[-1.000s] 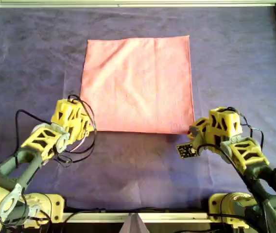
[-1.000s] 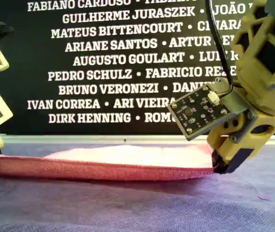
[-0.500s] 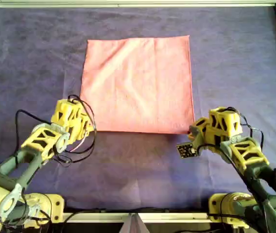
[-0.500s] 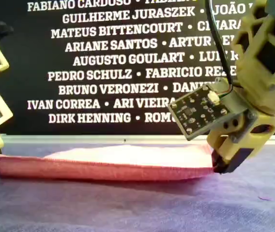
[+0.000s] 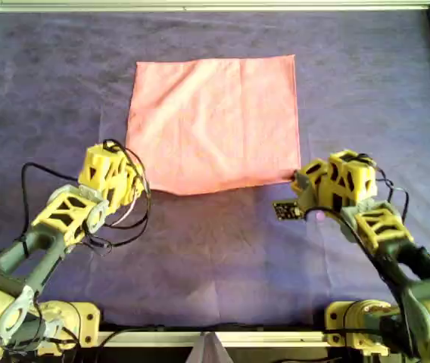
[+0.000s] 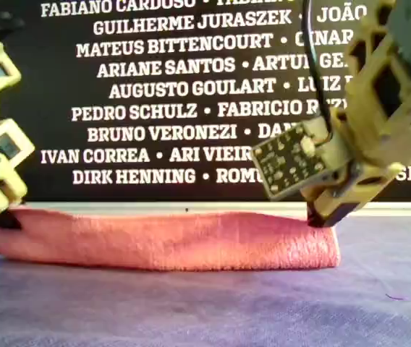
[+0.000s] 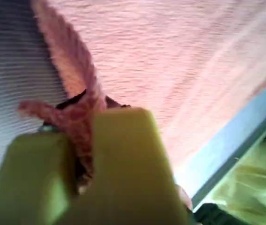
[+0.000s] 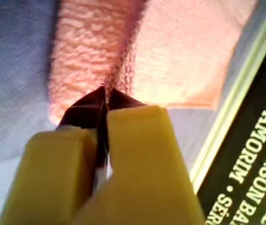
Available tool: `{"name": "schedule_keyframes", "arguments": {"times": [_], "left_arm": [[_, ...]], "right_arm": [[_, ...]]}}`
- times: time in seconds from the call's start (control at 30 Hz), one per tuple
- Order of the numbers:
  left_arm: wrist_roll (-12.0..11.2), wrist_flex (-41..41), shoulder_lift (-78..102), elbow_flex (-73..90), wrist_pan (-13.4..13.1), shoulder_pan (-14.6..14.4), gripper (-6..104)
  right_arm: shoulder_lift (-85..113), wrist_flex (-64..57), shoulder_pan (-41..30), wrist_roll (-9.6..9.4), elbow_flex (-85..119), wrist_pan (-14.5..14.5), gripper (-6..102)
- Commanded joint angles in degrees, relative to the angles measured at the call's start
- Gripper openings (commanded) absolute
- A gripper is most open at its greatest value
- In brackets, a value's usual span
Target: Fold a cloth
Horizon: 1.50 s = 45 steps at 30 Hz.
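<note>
My first tool (image 7: 84,140) is pressed together on a bunched corner of the cloth (image 7: 170,56); salmon fabric sticks out to either side of the tips. My second tool (image 8: 104,117) is likewise pinching a corner, with a ridge of cloth running up from its dark tips. The wrist views do not settle which arm is which in the overhead view.

In the overhead view one arm's tool (image 5: 141,187) sits at the cloth's lower-left corner and the other arm's tool (image 5: 298,180) at its lower-right corner. The near edge bows slightly downward in the frame between them. The rest of the cloth lies flat on the purple worktop (image 5: 366,76), centre and upper middle of the frame. In the exterior view the near edge hangs as a lifted band between the two tools.

Likely risks: each hold looks like a thin bite at the very corner, so a sharp pull could slip it free. If the arms travel unevenly, the fold would land skewed. Carrying too low could drag the flat half and wrinkle it.
</note>
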Motion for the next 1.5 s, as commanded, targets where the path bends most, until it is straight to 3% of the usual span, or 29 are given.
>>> {"name": "schedule_keyframes", "arguments": {"times": [0.0,0.23,0.47,0.63,1.03,1.47], "left_arm": [[0.4,-3.7,-0.4,-6.3,-0.3,0.0,-1],[0.4,-7.5,-15.3,-19.2,-0.3,0.6,-1],[0.4,-7.6,-31.0,-38.8,-0.3,7.2,-1],[0.4,-7.6,-39.4,-52.1,-0.3,9.7,-1],[0.4,-7.6,-54.1,-76.0,-0.2,10.0,-1],[0.4,-7.6,-66.9,-90.5,-0.3,11.3,-1]], "right_arm": [[-4.9,-6.1,-0.5,0.26,-8.3,0.3,-2],[-17.9,-7.4,-0.5,0.26,-26.5,0.3,-2],[-30.6,-7.4,-0.7,0.18,-47.1,0.3,-2],[-40.9,-7.4,-0.7,-0.53,-62.4,0.4,-2],[-64.0,-7.4,-4.0,-0.7,-93.8,0.4,-2],[-77.7,-7.5,-3.9,-0.7,-110.8,0.4,-2]]}}
